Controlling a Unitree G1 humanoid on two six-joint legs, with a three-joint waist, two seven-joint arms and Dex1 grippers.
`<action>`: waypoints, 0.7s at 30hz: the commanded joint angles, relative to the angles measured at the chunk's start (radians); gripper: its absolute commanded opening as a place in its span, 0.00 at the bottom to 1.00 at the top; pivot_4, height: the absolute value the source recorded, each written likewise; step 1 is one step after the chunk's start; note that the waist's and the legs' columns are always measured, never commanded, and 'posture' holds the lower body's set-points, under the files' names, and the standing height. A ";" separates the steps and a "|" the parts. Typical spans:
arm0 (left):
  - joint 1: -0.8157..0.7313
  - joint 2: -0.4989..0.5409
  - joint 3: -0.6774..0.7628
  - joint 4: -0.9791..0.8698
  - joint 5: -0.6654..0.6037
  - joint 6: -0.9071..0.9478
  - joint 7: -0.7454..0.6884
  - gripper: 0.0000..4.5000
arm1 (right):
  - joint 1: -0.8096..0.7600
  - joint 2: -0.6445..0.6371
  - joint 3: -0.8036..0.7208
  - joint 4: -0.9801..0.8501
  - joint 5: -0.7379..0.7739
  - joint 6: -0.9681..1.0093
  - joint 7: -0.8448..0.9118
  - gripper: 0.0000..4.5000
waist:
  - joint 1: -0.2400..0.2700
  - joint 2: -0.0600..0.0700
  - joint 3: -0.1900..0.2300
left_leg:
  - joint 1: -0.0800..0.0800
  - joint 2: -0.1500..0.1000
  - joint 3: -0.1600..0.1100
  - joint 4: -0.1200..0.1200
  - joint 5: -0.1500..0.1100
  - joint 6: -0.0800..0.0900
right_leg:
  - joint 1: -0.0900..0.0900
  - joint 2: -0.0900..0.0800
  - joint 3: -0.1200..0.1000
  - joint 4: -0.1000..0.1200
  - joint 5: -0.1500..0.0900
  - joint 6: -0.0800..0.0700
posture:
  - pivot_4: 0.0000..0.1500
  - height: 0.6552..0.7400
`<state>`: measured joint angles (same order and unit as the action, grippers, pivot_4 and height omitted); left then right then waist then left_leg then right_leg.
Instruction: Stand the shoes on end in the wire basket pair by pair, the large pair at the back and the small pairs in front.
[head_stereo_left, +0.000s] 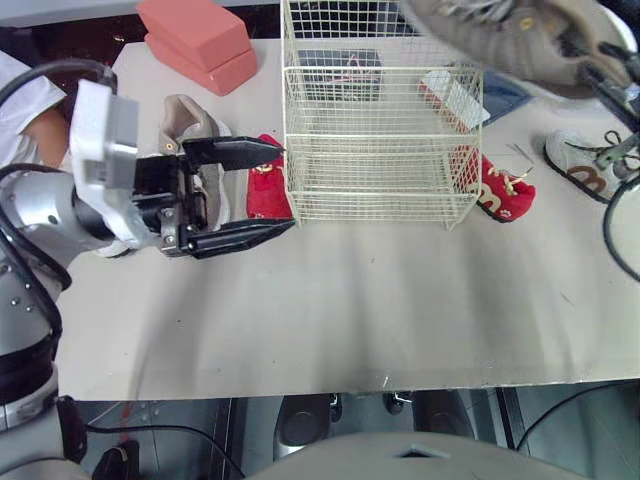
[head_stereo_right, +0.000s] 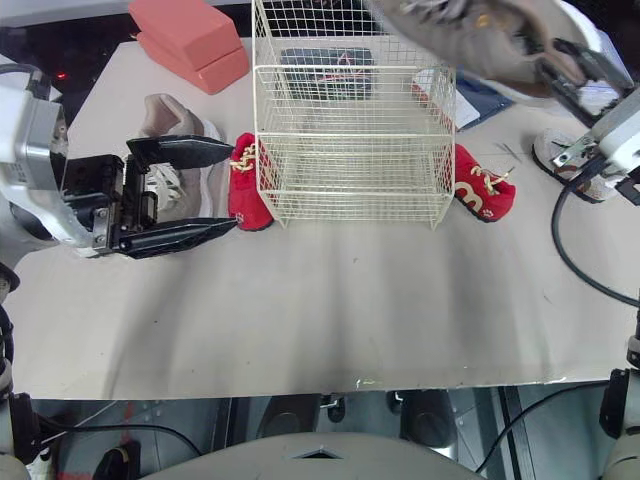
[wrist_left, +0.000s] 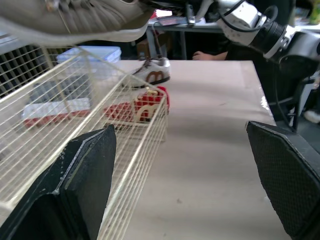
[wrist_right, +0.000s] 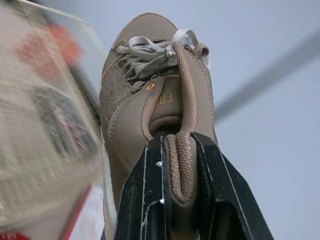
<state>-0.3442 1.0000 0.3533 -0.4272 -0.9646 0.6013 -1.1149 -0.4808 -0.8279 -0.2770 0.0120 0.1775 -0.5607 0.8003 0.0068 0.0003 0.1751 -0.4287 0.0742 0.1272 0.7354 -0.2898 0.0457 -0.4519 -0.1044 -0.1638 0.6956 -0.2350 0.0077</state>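
While your right gripper (wrist_right: 179, 145) pinches a large tan suede shoe (head_stereo_left: 500, 35) by its heel collar at the upper right, over the cream wire basket (head_stereo_left: 380, 70), no shoe stands inside yet, and your left gripper (head_stereo_left: 285, 186) hangs spread and empty at mid left.

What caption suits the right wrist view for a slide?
Right gripper clamps the large tan shoe by its heel collar.
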 joint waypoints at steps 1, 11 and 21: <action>-0.022 0.031 0.052 0.014 -0.001 -0.015 -0.030 1.00 | -0.051 -0.046 0.012 0.012 0.024 -0.204 0.059 0.01 | 0.003 0.000 0.000 | 0.000 0.000 0.000 0.000 0.000 0.000 | 0.000 0.000 0.000 0.000 0.000 0.000 | 1.00 0.36; -0.087 0.054 0.127 0.044 -0.126 0.052 -0.049 1.00 | -0.119 -0.154 0.232 0.072 0.154 -0.576 0.228 0.01 | 0.002 -0.001 0.000 | 0.000 0.001 0.000 0.001 0.000 0.000 | 0.000 0.000 0.000 0.001 0.000 0.000 | 1.00 0.36; -0.197 0.112 -0.054 0.074 -0.028 0.078 -0.102 1.00 | -0.266 -0.175 0.404 0.026 0.213 -0.648 0.290 0.01 | 0.003 -0.001 0.001 | 0.001 0.000 0.000 0.003 0.000 0.000 | 0.000 0.000 0.000 0.002 0.000 0.000 | 1.00 0.36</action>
<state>-0.5096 1.0851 0.3296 -0.3521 -1.0225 0.6846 -1.1913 -0.7088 -0.9959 0.1420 0.0530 0.3446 -1.1864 1.0947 0.0103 -0.0006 0.1756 -0.4284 0.0745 0.1273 0.7383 -0.2897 0.0457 -0.4517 -0.1045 -0.1640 0.6974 -0.2350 0.0076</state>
